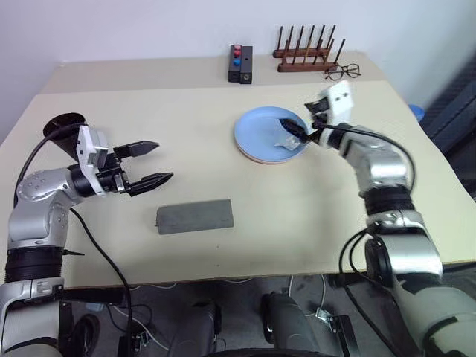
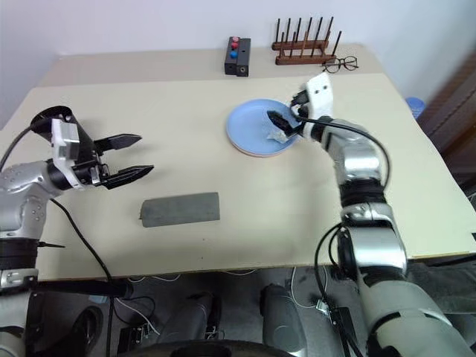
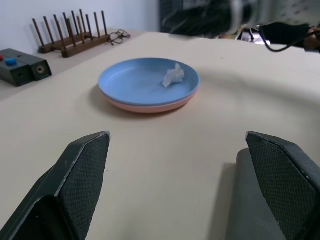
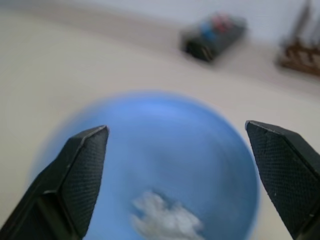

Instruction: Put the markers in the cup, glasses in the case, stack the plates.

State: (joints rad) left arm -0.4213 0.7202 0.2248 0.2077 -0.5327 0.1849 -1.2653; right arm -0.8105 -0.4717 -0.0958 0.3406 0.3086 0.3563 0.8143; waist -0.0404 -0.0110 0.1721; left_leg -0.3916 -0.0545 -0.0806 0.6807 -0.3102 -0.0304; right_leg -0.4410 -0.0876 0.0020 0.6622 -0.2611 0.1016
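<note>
Plates (image 3: 148, 95): blue stacked on pink, white crumpled scrap (image 3: 173, 76) inside.
Cup (image 1: 63, 126): contents hidden.
Left end effector (image 1: 152, 163): apart, empty.
Right end effector (image 1: 299, 128): apart, over the plates.

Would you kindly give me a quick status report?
Both hands open: left hand, right hand above plates. Blue plate stacked on pink plate. White scrap on top.

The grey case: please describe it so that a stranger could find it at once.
On the beige table, look near the front edge, ahead of the left gripper. The case lies there alone: flat, grey and rectangular, unlike the round blue plate.
</note>
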